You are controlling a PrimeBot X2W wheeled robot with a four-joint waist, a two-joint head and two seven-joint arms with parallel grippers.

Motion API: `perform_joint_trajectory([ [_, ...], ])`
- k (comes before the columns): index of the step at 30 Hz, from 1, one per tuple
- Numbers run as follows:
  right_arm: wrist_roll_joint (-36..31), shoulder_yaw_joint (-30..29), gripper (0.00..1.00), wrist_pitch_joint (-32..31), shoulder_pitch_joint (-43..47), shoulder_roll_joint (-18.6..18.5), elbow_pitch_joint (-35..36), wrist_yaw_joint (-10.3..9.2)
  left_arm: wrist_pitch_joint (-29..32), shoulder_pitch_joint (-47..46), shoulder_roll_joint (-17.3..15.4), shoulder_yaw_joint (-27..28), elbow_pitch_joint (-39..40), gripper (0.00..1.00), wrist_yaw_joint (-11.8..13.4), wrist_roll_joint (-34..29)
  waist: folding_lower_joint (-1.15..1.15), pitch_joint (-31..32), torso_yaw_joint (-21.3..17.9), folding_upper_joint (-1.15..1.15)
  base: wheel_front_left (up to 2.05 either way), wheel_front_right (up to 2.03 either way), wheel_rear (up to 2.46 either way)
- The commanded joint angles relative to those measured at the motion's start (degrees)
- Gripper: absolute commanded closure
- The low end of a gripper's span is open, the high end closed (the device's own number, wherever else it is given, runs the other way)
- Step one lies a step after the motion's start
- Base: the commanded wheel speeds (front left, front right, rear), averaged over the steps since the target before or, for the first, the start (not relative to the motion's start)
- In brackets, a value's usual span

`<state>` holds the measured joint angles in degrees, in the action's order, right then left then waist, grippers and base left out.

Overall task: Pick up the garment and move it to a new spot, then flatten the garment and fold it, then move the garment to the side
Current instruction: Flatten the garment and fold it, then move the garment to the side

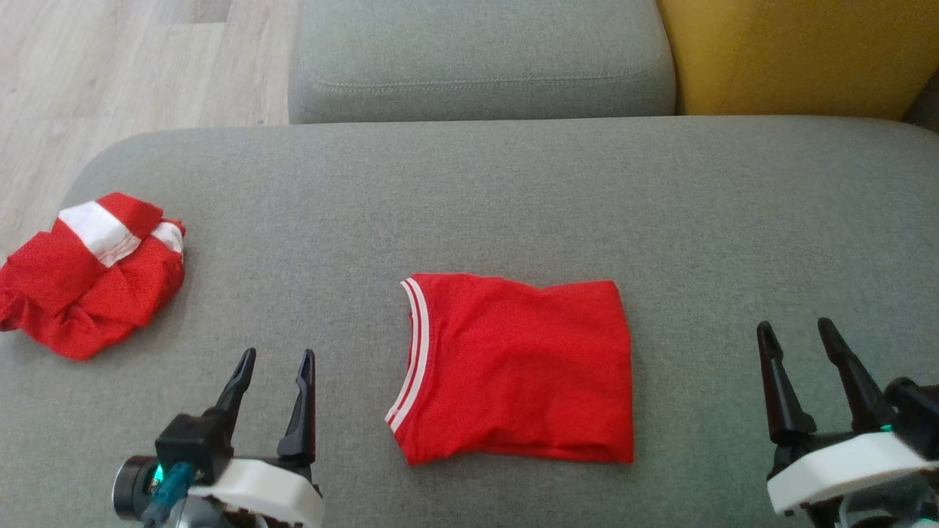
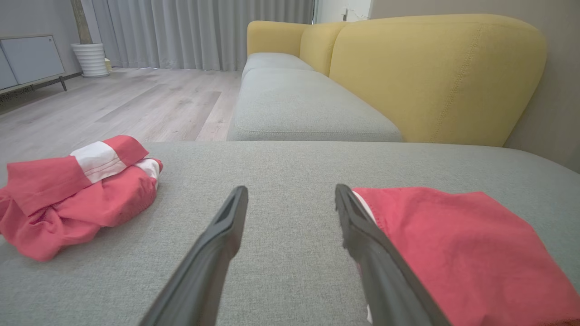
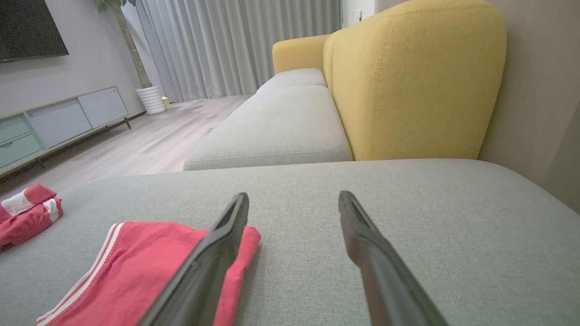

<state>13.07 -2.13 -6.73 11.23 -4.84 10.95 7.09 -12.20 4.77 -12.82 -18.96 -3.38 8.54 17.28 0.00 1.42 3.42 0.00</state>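
A red garment [image 1: 517, 367] with a white-striped collar lies folded into a flat rectangle in the middle of the grey sofa cushion [image 1: 513, 205]. It also shows at the lower right of the left wrist view [image 2: 462, 249] and the lower left of the right wrist view [image 3: 149, 267]. My left gripper [image 1: 277, 359] stands open to the garment's left, nothing between its fingers. My right gripper [image 1: 796, 326] stands open well to the garment's right, also holding nothing. Both hover low over the cushion, apart from the cloth.
A second red-and-white garment [image 1: 88, 275] lies bunched at the cushion's left edge. Beyond are another grey seat cushion [image 1: 480, 62], a yellow sofa back [image 1: 799, 55] at the far right and wooden floor [image 1: 110, 66] to the left.
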Motion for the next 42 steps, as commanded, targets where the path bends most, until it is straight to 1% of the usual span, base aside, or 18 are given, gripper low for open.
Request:
perform_joint_trajectory([
  [1, -0.4, 1.21, 0.0, 0.39, -1.22, -0.95, 1.84, 0.4, -0.19, -1.57, -1.15, 1.95, 1.8, 0.0, -0.05, 0.34, 0.0, 0.14, -0.02, 0.0, 0.0, 0.0, 0.0],
  [15, -2.47, 0.42, 0.0, 1.13, -0.2, -0.39, 1.54, 0.4, 0.14, -1.39, -1.5, 1.42, 1.69, 0.0, 0.36, 0.71, 0.0, 0.63, -0.44, 0.0, 0.0, 0.0, 0.0],
  [37, -2.3, 0.13, 0.0, 0.91, -0.32, 0.02, 0.68, 0.4, 0.42, -1.98, -2.41, 0.61, 1.97, 0.0, 1.96, -0.35, 0.0, 0.63, -0.18, 0.0, 0.0, 0.0, 0.0],
  [42, -2.05, -0.07, 0.0, 0.56, -0.55, 0.1, -0.05, 0.4, 0.44, -2.62, -2.55, 0.36, 2.32, 0.0, 2.19, -0.62, 0.0, 0.36, 0.62, 0.0, 0.0, 0.0, 0.0],
])
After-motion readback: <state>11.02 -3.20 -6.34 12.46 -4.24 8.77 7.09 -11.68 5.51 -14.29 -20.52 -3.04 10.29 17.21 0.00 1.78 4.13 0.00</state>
